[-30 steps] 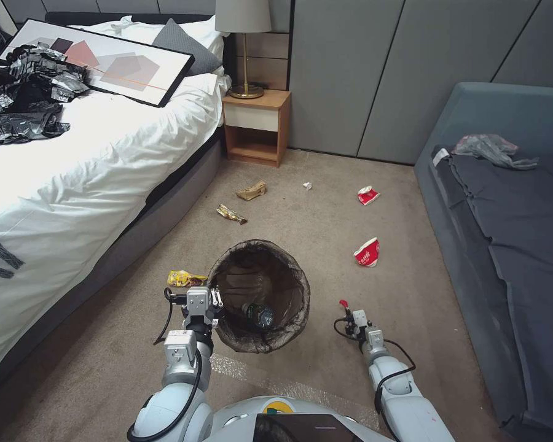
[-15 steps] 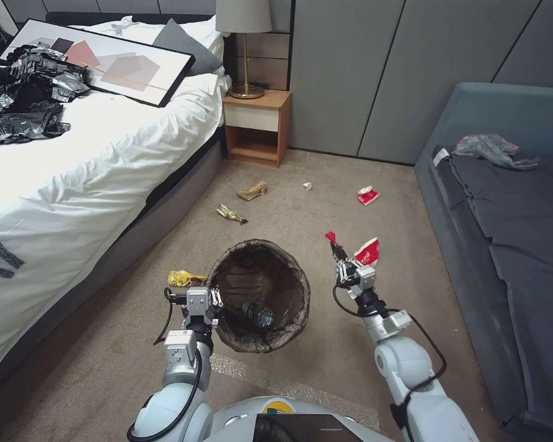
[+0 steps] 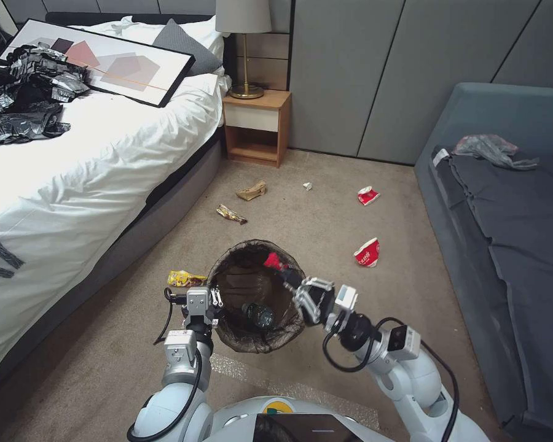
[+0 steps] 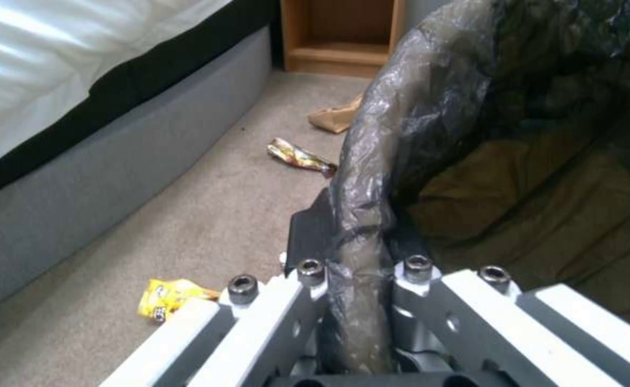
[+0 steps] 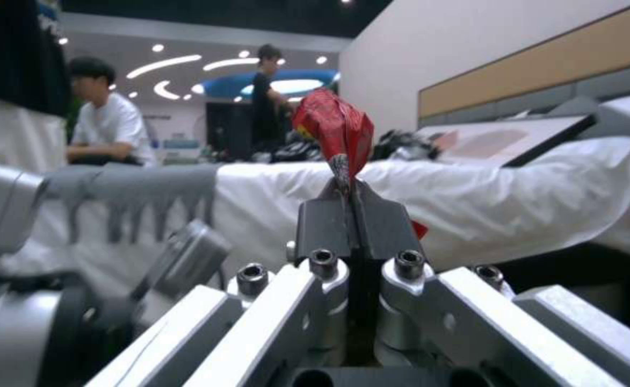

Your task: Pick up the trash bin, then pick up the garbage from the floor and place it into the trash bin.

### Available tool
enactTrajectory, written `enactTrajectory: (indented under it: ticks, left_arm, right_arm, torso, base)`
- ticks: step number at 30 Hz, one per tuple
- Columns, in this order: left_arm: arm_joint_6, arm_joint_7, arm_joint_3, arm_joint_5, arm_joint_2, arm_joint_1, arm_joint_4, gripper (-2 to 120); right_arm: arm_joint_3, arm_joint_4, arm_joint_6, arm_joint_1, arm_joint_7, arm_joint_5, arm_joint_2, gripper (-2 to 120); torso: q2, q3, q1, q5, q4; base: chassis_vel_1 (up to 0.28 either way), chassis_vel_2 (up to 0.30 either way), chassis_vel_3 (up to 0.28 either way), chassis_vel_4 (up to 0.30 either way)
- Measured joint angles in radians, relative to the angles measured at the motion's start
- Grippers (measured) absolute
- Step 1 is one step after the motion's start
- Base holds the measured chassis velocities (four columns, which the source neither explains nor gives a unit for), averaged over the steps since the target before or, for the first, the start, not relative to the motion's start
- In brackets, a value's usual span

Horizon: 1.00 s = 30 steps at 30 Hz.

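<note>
While the left gripper (image 3: 210, 299) stays clamped on the bin (image 3: 259, 294) rim, pinching the liner (image 4: 372, 177) between its shut fingers, the right gripper (image 3: 287, 279) has swung in from beside the red cup (image 3: 367, 252) on the carpet (image 3: 325, 221) and now hangs over the bin's open mouth. Its jaws are pressed together on a red wrapper (image 5: 335, 131), which pokes up from the tips. By my reading the carry is done and only the release is left. A bottle (image 3: 260, 316) already lies at the bottom of the bin. Still on the floor: a yellow packet (image 3: 184, 279) just beside the bin, a snack wrapper (image 3: 230, 213), a paper bag (image 3: 252, 191), a white scrap (image 3: 307, 185) and a second red cup (image 3: 368, 195) farther off. The liner is thin, crinkled brown film; the red wrapper is glossy and twisted to a point; the cups are crushed
</note>
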Motion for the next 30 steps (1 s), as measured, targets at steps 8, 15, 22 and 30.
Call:
enactTrajectory:
  ticks: [8,15,22,30]
  left_arm:
    - [0.000,0.000,0.000,0.000,0.000,0.000,0.000,3]
    - [0.000,0.000,0.000,0.000,0.000,0.000,0.000,3]
    - [0.000,0.000,0.000,0.000,0.000,0.000,0.000,3]
    - [0.000,0.000,0.000,0.000,0.000,0.000,0.000,3]
  right_arm:
    - [-0.061,-0.072,0.005,0.004,-0.005,-0.061,0.011,0]
    - [-0.084,-0.135,0.016,0.017,0.025,-0.111,0.029,-2]
    - [-0.094,-0.164,0.024,0.024,0.056,-0.153,0.042,23]
    - [-0.091,-0.162,0.019,0.023,0.067,-0.155,0.039,54]
  torso:
    - [0.000,0.000,0.000,0.0000,-0.0001]
    - [0.000,0.000,0.000,0.0000,-0.0001]
    - [0.000,0.000,0.000,0.0000,-0.0001]
    - [0.000,0.000,0.000,0.0000,-0.0001]
  base:
    - [0.000,0.000,0.000,0.000]
    - [0.000,0.000,0.000,0.000]
    - [0.000,0.000,0.000,0.000]
    - [0.000,0.000,0.000,0.000]
